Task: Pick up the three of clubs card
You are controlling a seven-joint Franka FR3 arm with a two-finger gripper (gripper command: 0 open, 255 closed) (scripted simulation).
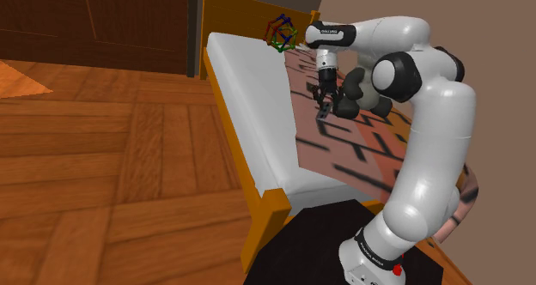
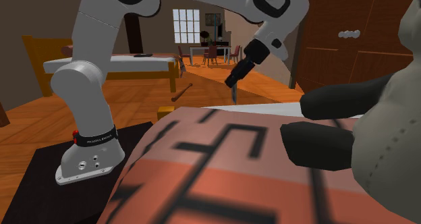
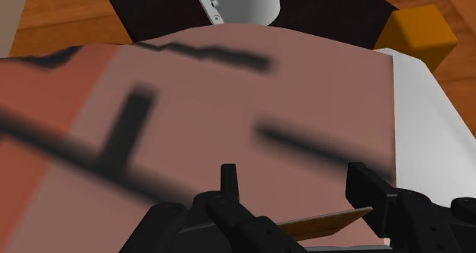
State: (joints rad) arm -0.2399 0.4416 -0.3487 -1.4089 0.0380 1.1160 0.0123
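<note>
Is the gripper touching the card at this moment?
Touching. In the wrist view the thin tan edge of the card runs between the two fingers of the gripper, reaching one at each end.

White arm [image 1: 429,154] w/ dark joints [image 1: 397,75]; all-blk hand [image 1: 322,112]; blk base band [image 2: 94,139], red button [image 1: 397,269].

thin tan three of clubs card [image 3: 328,219], nearly edge-on, clasped in the end effector [image 3: 299,184], above reddish bedspread [image 3: 191,99]
</note>
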